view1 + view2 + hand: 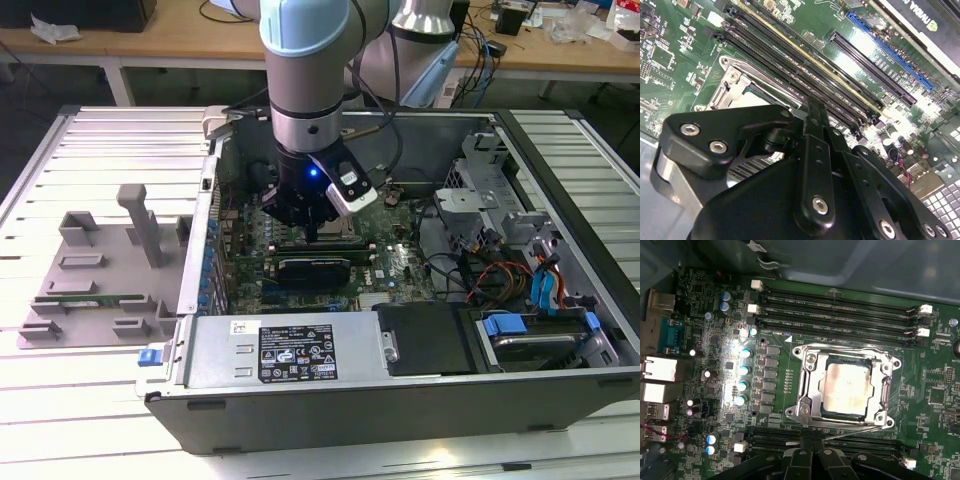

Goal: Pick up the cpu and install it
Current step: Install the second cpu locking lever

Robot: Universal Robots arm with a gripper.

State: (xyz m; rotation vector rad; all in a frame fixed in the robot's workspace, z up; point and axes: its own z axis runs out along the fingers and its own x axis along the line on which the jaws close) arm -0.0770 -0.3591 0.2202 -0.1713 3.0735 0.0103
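Gripper [312,232] hangs low inside the open computer case [400,400], over the motherboard [715,340]. In the first wrist view we find the cpu [846,390] lying flat in its socket frame [805,390] — just beyond the gripper's dark linkage, between the memory slots [840,307]. Finger spread — fully shut; nothing visibly held.

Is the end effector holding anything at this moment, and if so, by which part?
Nothing appears to be held. The cpu lies in its socket frame on the motherboard, apart from the end effector above it.
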